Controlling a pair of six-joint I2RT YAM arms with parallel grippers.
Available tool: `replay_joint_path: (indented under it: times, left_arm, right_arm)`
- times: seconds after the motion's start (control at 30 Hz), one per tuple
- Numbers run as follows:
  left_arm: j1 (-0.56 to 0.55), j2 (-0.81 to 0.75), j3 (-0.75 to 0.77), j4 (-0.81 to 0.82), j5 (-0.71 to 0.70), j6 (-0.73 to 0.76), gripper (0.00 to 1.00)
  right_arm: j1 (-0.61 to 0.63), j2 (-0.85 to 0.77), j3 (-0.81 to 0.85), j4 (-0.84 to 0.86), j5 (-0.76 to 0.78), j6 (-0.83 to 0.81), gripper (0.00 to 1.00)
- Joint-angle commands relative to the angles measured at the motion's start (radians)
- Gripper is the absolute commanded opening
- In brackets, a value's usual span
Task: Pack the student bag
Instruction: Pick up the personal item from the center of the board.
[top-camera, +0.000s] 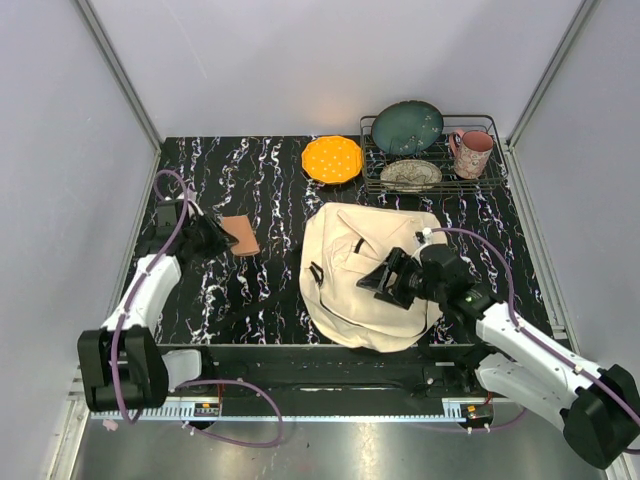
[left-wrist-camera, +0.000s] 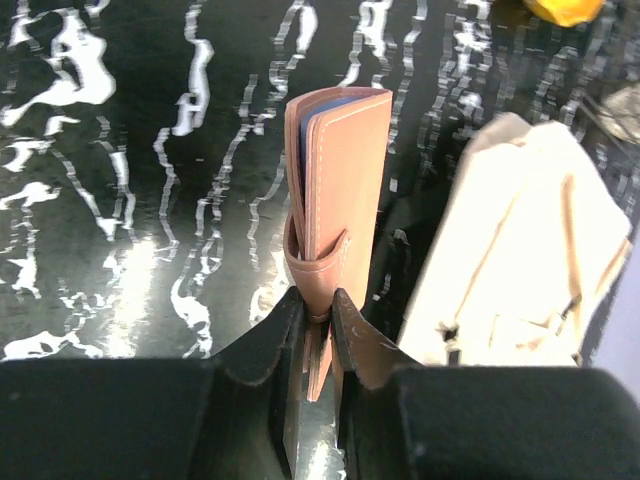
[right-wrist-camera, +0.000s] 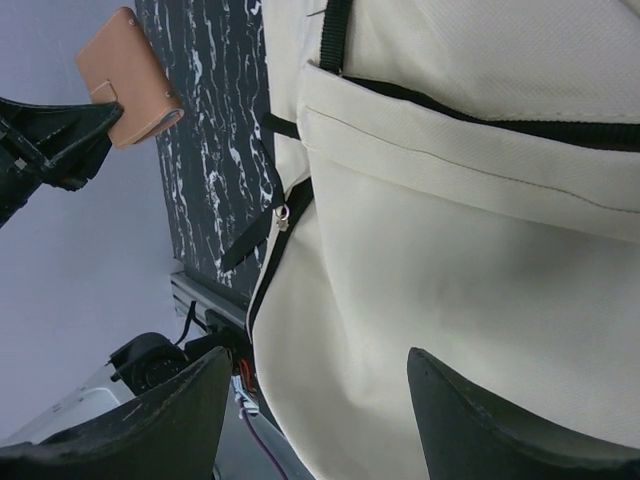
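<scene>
The student bag (top-camera: 365, 285) is a large cream backpack lying flat on the black marbled table, right of centre; it also shows in the left wrist view (left-wrist-camera: 520, 250). A tan leather notebook (top-camera: 241, 236) with a strap closure is on the left. My left gripper (left-wrist-camera: 318, 300) is shut on the notebook's (left-wrist-camera: 335, 180) near end, gripping it edge-on. Over the bag's middle, my right gripper (right-wrist-camera: 315, 365) hangs open above the cream fabric (right-wrist-camera: 480, 230), nothing between its fingers. A black zipper pull (right-wrist-camera: 284, 215) lies at the bag's edge.
An orange plate (top-camera: 332, 159) sits at the back centre. A wire rack (top-camera: 494, 176) at the back right holds a teal plate (top-camera: 407, 127), a patterned dish (top-camera: 410, 175) and a pink mug (top-camera: 472, 153). Grey walls enclose the table.
</scene>
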Motion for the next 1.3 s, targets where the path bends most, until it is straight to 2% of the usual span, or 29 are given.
replay_joint_path:
  times: [0.0,0.07,0.2,0.33,0.5,0.7,0.83,1.07,1.17,1.27]
  left_arm:
    - [-0.031,-0.095,-0.007,0.059,0.137,0.006,0.0]
    - [-0.051,-0.124,-0.01,0.062,0.171,0.0,0.0]
    - [-0.158,-0.173,-0.038,0.113,0.257,-0.031,0.0]
    - [-0.256,-0.213,-0.055,0.188,0.314,-0.077,0.0]
    - [-0.391,-0.217,-0.026,0.231,0.301,-0.114,0.0]
    - [-0.492,-0.177,-0.021,0.344,0.301,-0.206,0.0]
    - [-0.525,-0.181,-0.033,0.404,0.306,-0.247,0.0]
    - [-0.546,-0.186,-0.027,0.414,0.341,-0.247,0.0]
    - [-0.551,-0.177,-0.039,0.424,0.382,-0.244,0.0]
    - [-0.551,-0.187,-0.059,0.426,0.381,-0.244,0.01]
  right_arm:
    - [0.007,0.014,0.001,0.119,-0.057,0.042,0.77]
    - [0.007,0.029,0.001,0.16,-0.089,0.051,0.77]
    - [0.008,0.072,0.021,0.288,-0.154,0.067,0.77]
    - [0.016,0.122,0.067,0.335,-0.194,0.059,0.77]
    - [0.053,0.173,0.12,0.403,-0.221,0.042,0.77]
    - [0.093,0.233,0.133,0.509,-0.209,0.071,0.77]
    - [0.105,0.259,0.139,0.5,-0.171,0.076,0.77]
    - [0.114,0.29,0.131,0.555,-0.16,0.09,0.74]
    - [0.114,0.288,0.119,0.607,-0.145,0.102,0.66]
    - [0.114,0.291,0.113,0.657,-0.131,0.111,0.63]
